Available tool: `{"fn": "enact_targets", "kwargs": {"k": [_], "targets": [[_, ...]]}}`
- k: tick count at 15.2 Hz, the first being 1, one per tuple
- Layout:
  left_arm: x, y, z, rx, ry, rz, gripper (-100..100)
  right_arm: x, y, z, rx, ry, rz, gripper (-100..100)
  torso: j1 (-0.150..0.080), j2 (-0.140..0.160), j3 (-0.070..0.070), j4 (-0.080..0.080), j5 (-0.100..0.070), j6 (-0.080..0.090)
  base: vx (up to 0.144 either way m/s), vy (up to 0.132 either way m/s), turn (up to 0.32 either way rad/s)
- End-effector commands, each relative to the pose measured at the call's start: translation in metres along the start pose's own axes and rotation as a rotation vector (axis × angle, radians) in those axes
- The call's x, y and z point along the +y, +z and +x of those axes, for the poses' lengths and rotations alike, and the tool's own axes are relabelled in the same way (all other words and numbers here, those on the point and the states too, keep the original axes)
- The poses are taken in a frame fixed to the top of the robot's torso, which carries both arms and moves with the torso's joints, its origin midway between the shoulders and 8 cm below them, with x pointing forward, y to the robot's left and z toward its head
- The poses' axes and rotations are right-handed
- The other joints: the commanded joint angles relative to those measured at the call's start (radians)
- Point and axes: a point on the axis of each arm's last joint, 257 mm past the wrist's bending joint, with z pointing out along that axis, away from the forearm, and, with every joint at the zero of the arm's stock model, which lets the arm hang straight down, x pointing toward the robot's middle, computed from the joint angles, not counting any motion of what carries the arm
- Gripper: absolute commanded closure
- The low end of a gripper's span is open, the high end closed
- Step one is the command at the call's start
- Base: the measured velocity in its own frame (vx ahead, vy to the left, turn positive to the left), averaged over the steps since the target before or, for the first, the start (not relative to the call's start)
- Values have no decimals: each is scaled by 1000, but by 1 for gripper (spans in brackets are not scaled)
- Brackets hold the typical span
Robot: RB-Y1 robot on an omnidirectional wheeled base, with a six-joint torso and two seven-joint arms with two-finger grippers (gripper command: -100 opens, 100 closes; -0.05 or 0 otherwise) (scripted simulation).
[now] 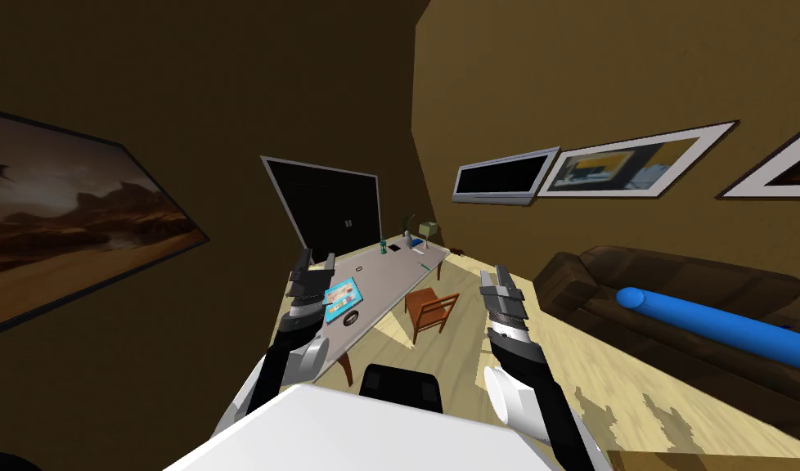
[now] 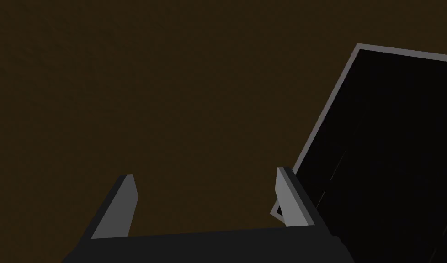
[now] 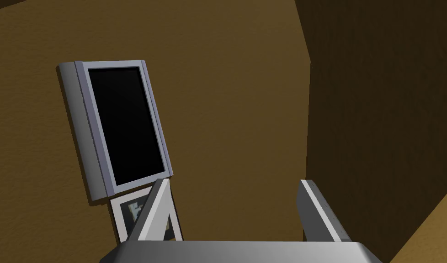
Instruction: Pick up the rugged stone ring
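**Ring on grey table; both grippers open and empty**

Head view: grey table [image 1: 390, 278] ahead. A dark ring [image 1: 351, 317] lies at its near end, just beside a blue book [image 1: 342, 293]. A thinner ring [image 1: 360, 268] lies mid-table. I cannot tell which is stone. The left gripper [image 1: 317, 260] and right gripper [image 1: 492, 274] are raised, clear of both rings.

Left wrist view: fingers [image 2: 124, 205] spread wide, nothing between them.

Right wrist view: fingers [image 3: 156, 210] likewise apart, holding nothing.

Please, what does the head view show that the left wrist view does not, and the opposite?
Head view adds: grey table with a small dark ring, a blue-edged book, a wooden chair, brown sofa, right gripper. Left wrist view adds: a close look at the left gripper, jaws well apart, nothing between. Both share: that gripper, the brown wall, the black grey-framed panel.
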Motion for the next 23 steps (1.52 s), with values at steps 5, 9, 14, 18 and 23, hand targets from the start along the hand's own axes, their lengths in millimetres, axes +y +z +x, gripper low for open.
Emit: {"fn": "enact_targets", "kwargs": {"k": [5, 9, 14, 18, 23], "targets": [[46, -10, 0, 65, 39, -102, -100, 0, 0, 0, 0, 0, 0, 0, -1, 0, 0, 0, 0, 0, -4, -13, -10], [83, -20, -6, 81, 68, -184, -100, 0, 0, 0, 0, 0, 0, 0, -1, 0, 0, 0, 0, 0, -5, -23, -14], [116, -33, -14, 83, 90, -259, -100, 0, 0, 0, 0, 0, 0, 0, -1, 0, 0, 0, 0, 0, -3, -19, -10], [149, -47, -24, 80, 114, -336, -100, 0, 0, 0, 0, 0, 0, 0, -1, 0, 0, 0, 0, 0, -1, -20, -12], [194, -69, -39, 70, 150, -447, -100, 0, 0, 0, 0, 0, 0, 0, -1, 0, 0, 0, 0, 0, -1, -21, -12]]}}
